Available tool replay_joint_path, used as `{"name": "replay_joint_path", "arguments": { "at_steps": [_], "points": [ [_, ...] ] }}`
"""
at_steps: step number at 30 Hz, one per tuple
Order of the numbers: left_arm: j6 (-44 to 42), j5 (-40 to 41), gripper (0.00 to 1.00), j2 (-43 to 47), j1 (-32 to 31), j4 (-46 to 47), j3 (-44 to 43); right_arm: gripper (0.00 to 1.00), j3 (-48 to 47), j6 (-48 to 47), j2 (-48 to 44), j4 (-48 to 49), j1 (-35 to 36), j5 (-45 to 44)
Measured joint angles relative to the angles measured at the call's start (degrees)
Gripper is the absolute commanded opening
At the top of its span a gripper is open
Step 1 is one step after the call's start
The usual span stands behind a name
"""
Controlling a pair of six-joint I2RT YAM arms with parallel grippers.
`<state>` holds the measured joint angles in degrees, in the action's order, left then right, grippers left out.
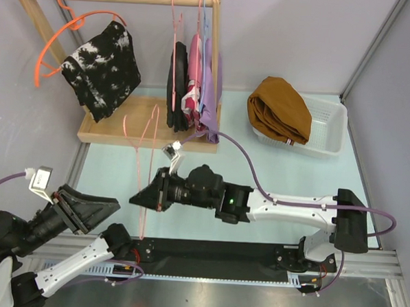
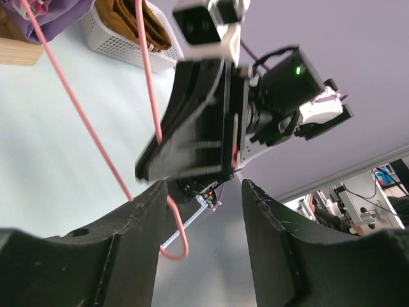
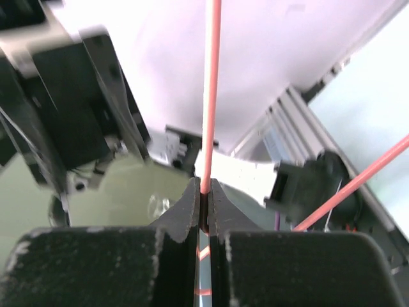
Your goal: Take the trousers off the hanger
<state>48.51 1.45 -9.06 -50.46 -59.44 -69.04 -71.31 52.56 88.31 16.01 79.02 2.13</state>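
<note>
The rust-brown trousers [image 1: 279,109] lie bunched in the white basket [image 1: 330,126] at the back right, off the hanger; they also show in the left wrist view [image 2: 128,19]. The thin pink wire hanger [image 1: 143,226] is bare and hangs over the table's left part. My right gripper [image 1: 144,197] is shut on its wire, seen clamped between the jaws in the right wrist view [image 3: 202,192]. My left gripper [image 1: 109,207] is open just left of it. In the left wrist view [image 2: 204,192] the hanger's curved corner [image 2: 176,243] lies between the jaws, close to the left finger.
A wooden rack [image 1: 103,131] stands at the back left. It holds a black-and-white mottled garment [image 1: 103,69] on a large orange hanger, a dark garment [image 1: 177,87] and pink and purple clothes [image 1: 208,92]. A black rail [image 1: 220,250] runs along the near edge.
</note>
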Motion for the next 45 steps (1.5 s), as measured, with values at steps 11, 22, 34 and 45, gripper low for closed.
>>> {"name": "replay_joint_path", "arguments": {
  "at_steps": [11, 22, 34, 45],
  "points": [
    [0.6, -3.4, 0.63, 0.3, 0.0, 0.6, 8.1, 0.00, -10.8, 1.0, 4.6, 1.5, -5.7, 7.3],
    [2.3, -3.6, 0.61, -0.3, 0.0, -1.9, 7.2, 0.00, -14.2, 1.2, 8.1, 1.1, -6.3, 10.4],
    [0.4, 2.8, 0.56, -4.4, -0.4, -8.3, -5.9, 0.00, -14.8, -1.2, 8.1, -1.8, -6.7, 10.2],
    [0.5, -1.0, 0.50, -6.2, -0.6, -4.3, 0.9, 0.00, -14.9, -1.2, 8.1, -1.6, -6.7, 10.4]
  ]
}}
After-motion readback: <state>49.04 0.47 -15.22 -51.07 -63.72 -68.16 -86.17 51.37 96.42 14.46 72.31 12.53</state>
